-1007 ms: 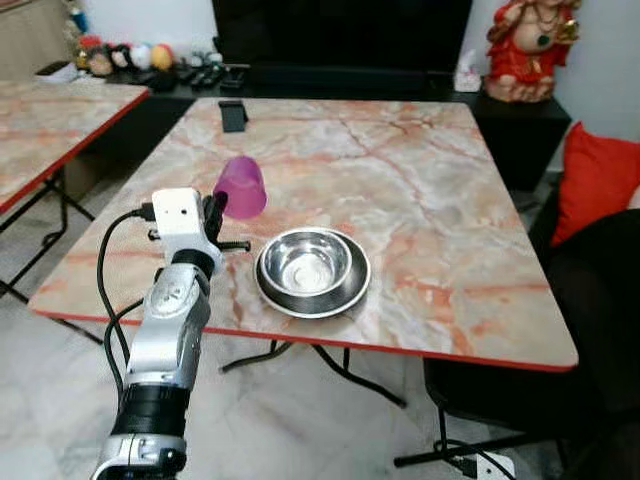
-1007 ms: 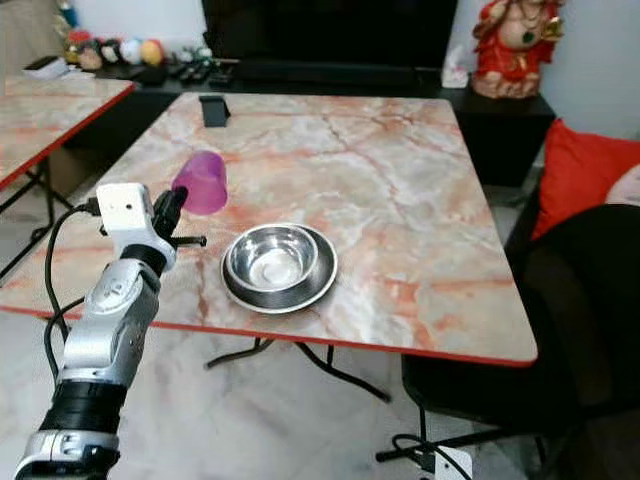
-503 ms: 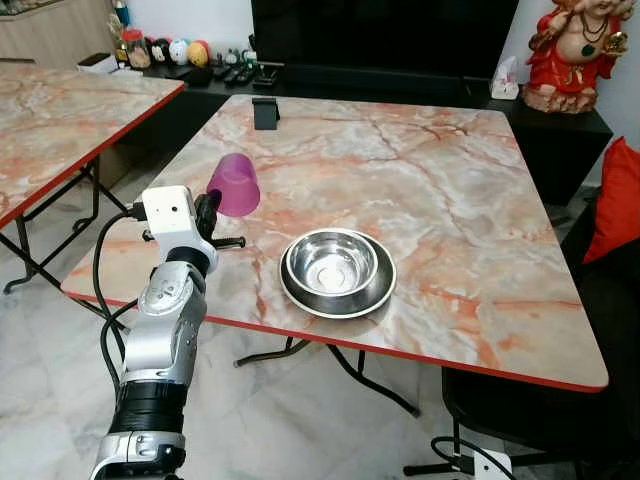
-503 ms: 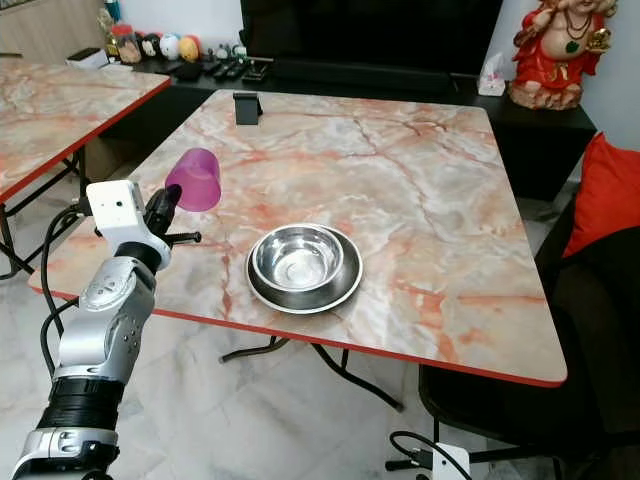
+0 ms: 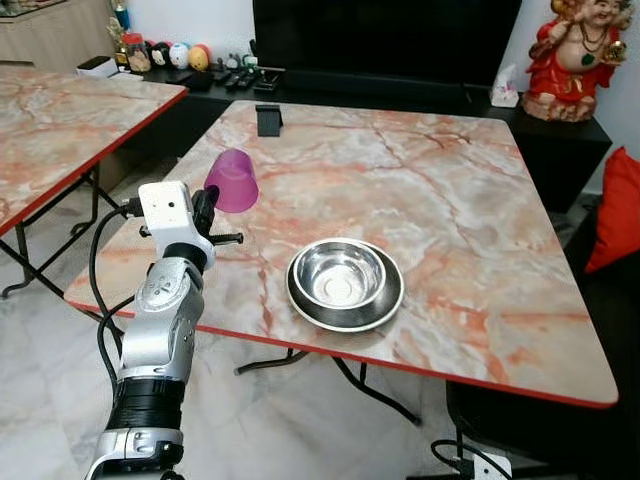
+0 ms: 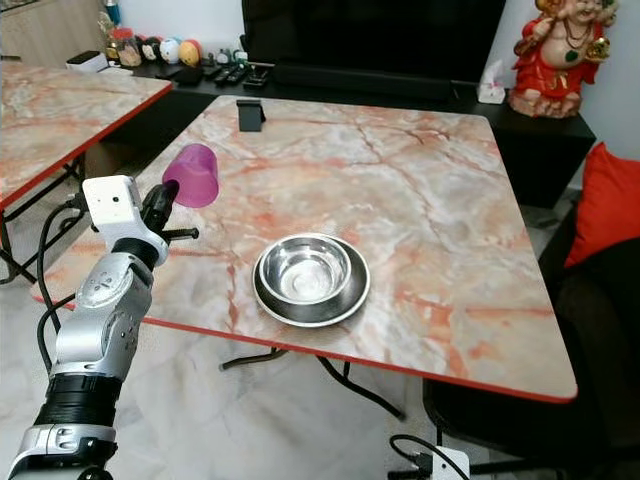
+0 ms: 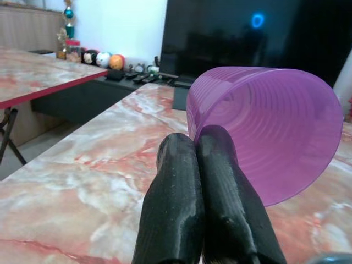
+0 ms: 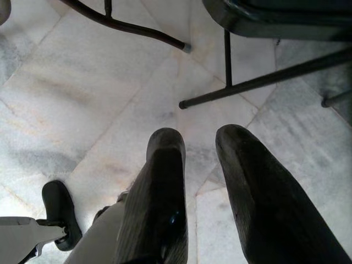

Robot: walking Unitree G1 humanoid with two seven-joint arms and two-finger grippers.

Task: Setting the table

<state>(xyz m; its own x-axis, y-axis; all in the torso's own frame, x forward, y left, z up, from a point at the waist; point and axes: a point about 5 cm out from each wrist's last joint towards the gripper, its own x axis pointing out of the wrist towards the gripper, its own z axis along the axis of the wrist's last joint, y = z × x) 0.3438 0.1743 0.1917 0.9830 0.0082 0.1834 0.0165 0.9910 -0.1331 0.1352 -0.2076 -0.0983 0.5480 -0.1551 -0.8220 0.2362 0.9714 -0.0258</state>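
Note:
A translucent purple cup [image 5: 232,180] hangs tilted on its side over the near-left part of the marble table [image 5: 440,190]. My left gripper [image 7: 193,144] is shut on the cup's rim, and the left wrist view looks into the open mouth of the purple cup [image 7: 269,132]. A steel bowl [image 5: 344,278] rests in a steel plate [image 5: 390,305] near the table's front edge, to the right of the cup. My right gripper [image 8: 201,146] hangs open over the floor, nothing between its fingers.
A small black stand [image 5: 268,119] sits at the table's far edge. A second marble table [image 5: 60,110] stands on the left. A dark chair [image 5: 540,430] is at the near right, a red cushion [image 5: 618,210] beyond it, a red figurine [image 5: 583,55] at the back.
The camera has shifted, so the table sits a little differently in the picture. The left gripper still holds the purple cup in about the same place over the table's left side.

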